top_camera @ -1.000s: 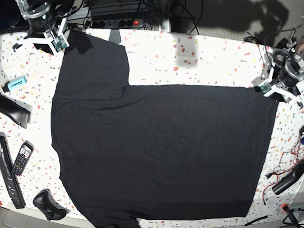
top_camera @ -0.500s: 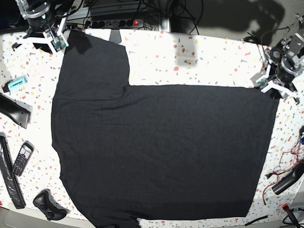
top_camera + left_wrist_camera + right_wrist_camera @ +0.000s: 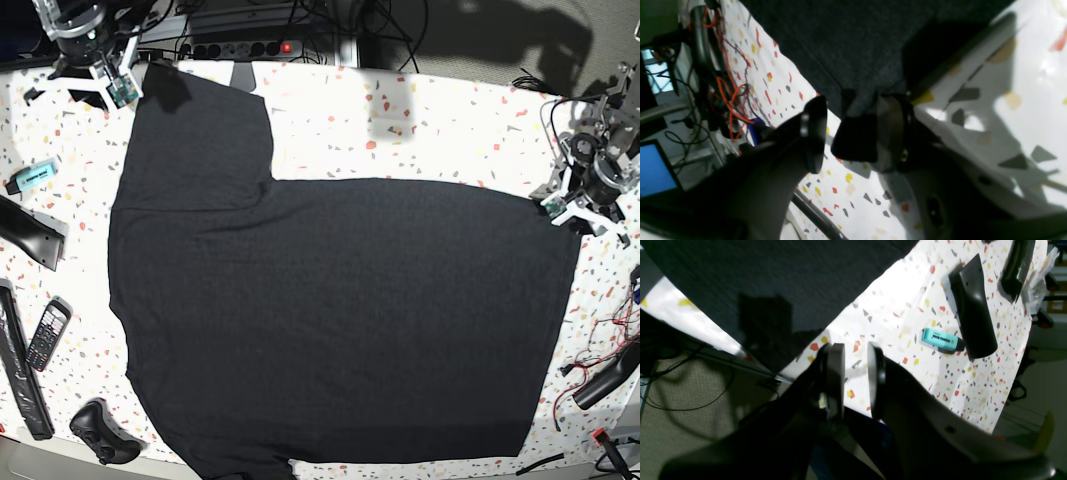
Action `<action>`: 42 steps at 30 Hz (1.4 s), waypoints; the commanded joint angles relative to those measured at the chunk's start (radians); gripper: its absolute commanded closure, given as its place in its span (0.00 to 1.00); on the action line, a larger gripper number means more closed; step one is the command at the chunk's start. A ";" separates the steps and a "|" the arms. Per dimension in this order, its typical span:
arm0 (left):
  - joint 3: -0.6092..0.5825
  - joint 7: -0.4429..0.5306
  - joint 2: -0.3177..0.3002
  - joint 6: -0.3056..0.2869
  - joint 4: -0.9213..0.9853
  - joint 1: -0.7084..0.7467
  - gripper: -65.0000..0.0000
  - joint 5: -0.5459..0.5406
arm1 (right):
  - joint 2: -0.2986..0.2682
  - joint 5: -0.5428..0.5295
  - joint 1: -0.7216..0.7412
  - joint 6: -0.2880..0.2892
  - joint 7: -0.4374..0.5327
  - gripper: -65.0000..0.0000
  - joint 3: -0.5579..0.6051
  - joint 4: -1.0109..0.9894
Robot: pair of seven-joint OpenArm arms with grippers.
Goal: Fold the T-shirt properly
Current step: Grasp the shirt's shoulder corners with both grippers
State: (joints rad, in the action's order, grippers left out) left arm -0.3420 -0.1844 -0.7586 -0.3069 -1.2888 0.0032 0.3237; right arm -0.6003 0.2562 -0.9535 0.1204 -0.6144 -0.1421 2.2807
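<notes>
T-shirt, plain black, lies spread flat across the speckled table, one sleeve reaching toward the right gripper and its hem corner just beside the left gripper. Past the right gripper lie a black wedge-shaped piece and a teal highlighter; red wires tangle near the left one. The left gripper stands partly open, hovering at the cloth's corner, holding nothing. The right gripper shows a narrow gap, empty, over bare table beside the sleeve.

The plain black T-shirt lies spread flat, one sleeve outstretched.
</notes>
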 commanded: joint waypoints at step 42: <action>0.006 -0.039 0.070 -0.139 -0.006 -0.006 1.00 0.001 | -0.062 0.343 0.365 0.072 0.060 0.58 0.254 -0.431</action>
State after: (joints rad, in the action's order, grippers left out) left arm -0.3351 -0.2337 -0.6834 -0.4183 -1.2907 0.0021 0.3378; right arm -0.6479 0.5835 -0.5922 0.2031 -0.5575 0.1192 1.8370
